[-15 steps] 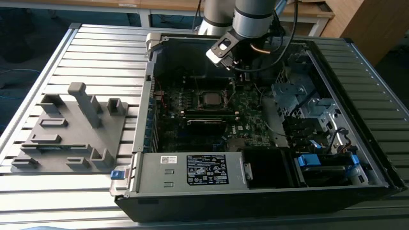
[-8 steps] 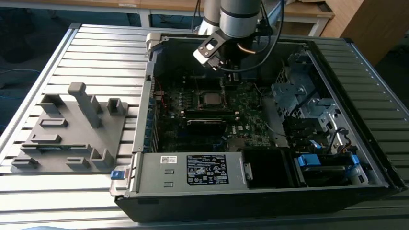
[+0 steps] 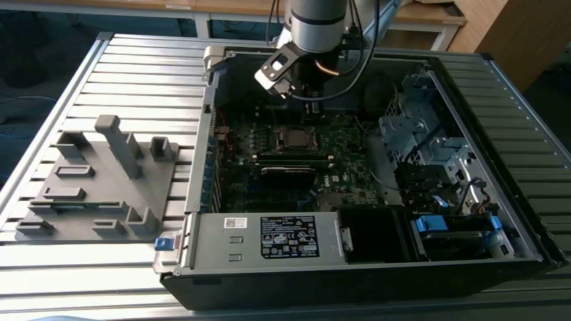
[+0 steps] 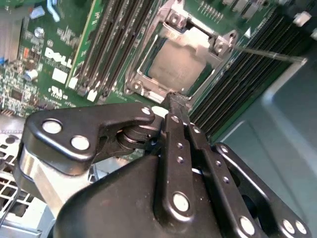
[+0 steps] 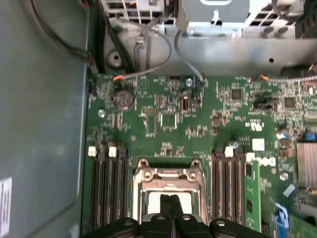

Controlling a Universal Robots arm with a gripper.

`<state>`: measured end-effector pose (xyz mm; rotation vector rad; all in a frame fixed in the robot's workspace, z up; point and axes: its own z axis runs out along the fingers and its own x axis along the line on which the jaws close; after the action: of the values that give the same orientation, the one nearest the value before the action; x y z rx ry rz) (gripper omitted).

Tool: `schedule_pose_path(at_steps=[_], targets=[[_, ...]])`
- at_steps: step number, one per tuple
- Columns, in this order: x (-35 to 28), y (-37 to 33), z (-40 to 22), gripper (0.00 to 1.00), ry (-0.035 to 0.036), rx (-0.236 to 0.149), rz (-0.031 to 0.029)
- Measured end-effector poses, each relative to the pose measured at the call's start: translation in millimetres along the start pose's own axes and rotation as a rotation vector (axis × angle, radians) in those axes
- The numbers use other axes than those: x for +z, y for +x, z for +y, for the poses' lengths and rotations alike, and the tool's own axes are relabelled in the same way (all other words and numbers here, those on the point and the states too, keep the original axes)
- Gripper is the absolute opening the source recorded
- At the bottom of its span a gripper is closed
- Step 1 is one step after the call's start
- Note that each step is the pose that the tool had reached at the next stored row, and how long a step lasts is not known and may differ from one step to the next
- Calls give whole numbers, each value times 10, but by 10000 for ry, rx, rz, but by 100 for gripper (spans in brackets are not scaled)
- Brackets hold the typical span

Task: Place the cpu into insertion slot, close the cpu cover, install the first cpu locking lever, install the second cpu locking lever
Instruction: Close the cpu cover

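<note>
- Exterior view: a slatted metal bench [image 3: 134,67] is carrying an open computer case [image 3: 357,294]. The end effector [image 3: 312,105] is hanging just beyond the insertion slot [image 3: 297,137].
- Second wrist view: its fingers [image 4: 171,129] are pressing together, pinching nothing, and pointing at the cpu [image 4: 178,64], which is lying inside the cpu cover [image 4: 140,69].
- First wrist view: the fingertips are overlapping the cpu's near edge.

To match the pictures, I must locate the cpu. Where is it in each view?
Exterior view: the cpu lies central on the green board.
Second wrist view: just beyond the gripper.
First wrist view: partly behind the gripper.
Shared landmark: black memory slots beside it.
</note>
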<state>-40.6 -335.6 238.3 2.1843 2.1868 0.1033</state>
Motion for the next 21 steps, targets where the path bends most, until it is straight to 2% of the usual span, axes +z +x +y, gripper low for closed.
schedule_pose_path(at_steps=[2, 8, 21], targets=[[1, 0, -40, 10, -4, 1, 0], [1, 0, -41, 10, -3, -26, 2], [27, 0, -44, 10, 26, -2325, 190]])
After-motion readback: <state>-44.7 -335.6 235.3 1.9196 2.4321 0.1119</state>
